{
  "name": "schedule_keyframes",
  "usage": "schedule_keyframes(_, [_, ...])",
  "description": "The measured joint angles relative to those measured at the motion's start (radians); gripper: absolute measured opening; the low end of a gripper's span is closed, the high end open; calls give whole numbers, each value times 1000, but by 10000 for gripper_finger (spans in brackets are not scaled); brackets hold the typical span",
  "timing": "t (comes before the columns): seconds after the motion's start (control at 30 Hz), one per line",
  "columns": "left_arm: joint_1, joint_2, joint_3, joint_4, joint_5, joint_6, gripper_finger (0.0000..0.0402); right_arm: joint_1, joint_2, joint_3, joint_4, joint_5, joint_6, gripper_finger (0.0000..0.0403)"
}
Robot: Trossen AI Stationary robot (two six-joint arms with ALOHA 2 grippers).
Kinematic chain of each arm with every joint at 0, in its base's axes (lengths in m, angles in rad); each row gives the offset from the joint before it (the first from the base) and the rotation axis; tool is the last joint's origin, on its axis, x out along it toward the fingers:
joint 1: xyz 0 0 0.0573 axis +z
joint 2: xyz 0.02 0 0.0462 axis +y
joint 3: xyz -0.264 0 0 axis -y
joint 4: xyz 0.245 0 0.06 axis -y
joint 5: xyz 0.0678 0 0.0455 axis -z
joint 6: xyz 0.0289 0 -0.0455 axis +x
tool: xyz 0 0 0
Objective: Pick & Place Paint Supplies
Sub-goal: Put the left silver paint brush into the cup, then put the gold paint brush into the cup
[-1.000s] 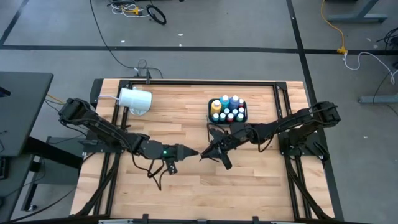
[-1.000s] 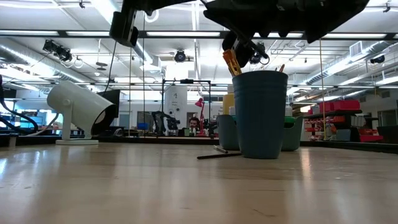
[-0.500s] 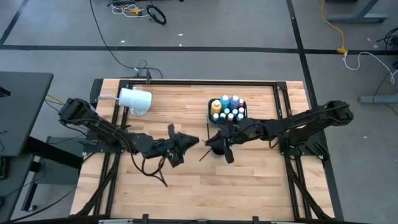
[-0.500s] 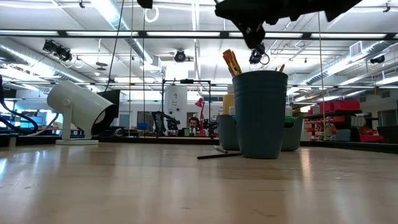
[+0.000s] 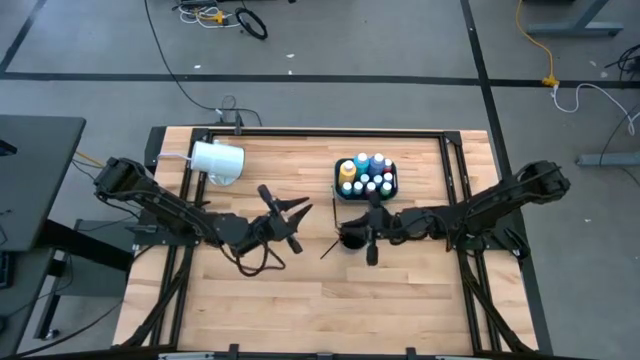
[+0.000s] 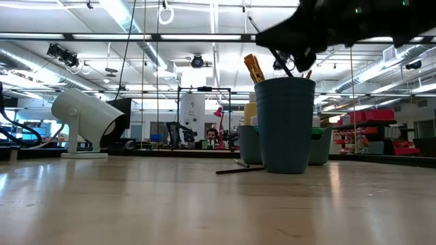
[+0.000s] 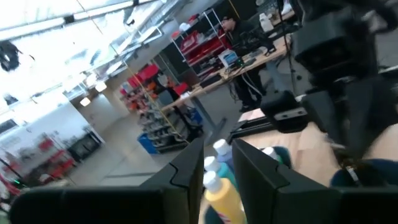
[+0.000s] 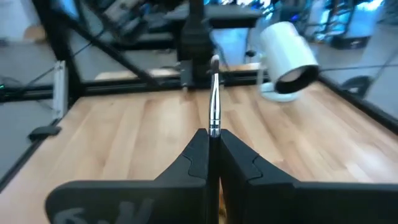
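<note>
- High view: the bottles sit packed in a dark tray, just beyond the dark cup. Two loose brushes lie on the table, near the cup's left side. The right gripper hangs over the cup. The left gripper is left of the cup, fingers spread, holding nothing. A white lamp stands well left of the tray.
- Low view: the cup stands upright with brush handles sticking out the top, so some are already in. Two brushes lie flat at its base, not yet placed.
- Left wrist view: fingers apart and empty; a yellow bottle shows between them, farther off.
- Right wrist view: fingers clamped on a brush, tip pointing forward.
- Judgement: partly done; the held brush and the two loose ones are left.
</note>
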Motion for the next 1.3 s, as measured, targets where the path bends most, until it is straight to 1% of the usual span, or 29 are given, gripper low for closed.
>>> schedule_keyframes(0.07, [0,0,0,-6,1,-32,94,-1,0,-53,98,44,0,15])
schedule_keyframes(0.13, [0,0,0,-13,2,-57,94,-3,0,-99,180,52,-8,17])
schedule_keyframes(0.27, [0,0,0,-31,2,-87,94,-4,0,-151,237,40,-18,24])
schedule_keyframes(0.47, [16,0,0,-47,2,-94,94,-4,0,-157,238,-21,-16,27])
schedule_keyframes(0.67, [49,0,0,-75,5,-121,94,-4,0,-157,231,-9,-17,63])
schedule_keyframes(0.77, [64,0,0,-116,12,-171,94,-4,0,-157,231,-6,-17,78])
schedule_keyframes(0.87, [79,0,0,-189,43,-232,94,-4,0,-157,234,-6,-18,87])
schedule_keyframes(1.0, [105,0,0,-304,83,-390,94,-4,0,-157,239,-6,-18,92])
schedule_keyframes(1.07, [124,0,0,-370,113,-506,94,-4,0,-157,245,-6,-18,93])
schedule_keyframes(1.13, [147,0,0,-443,170,-628,94,-4,0,-157,252,-6,-18,93])
schedule_keyframes(1.2, [176,0,0,-511,256,-723,94,-4,0,-157,257,-6,-18,93])
schedule_keyframes(1.3, [223,9,0,-589,409,-797,94,-4,0,-157,262,-8,-22,94])
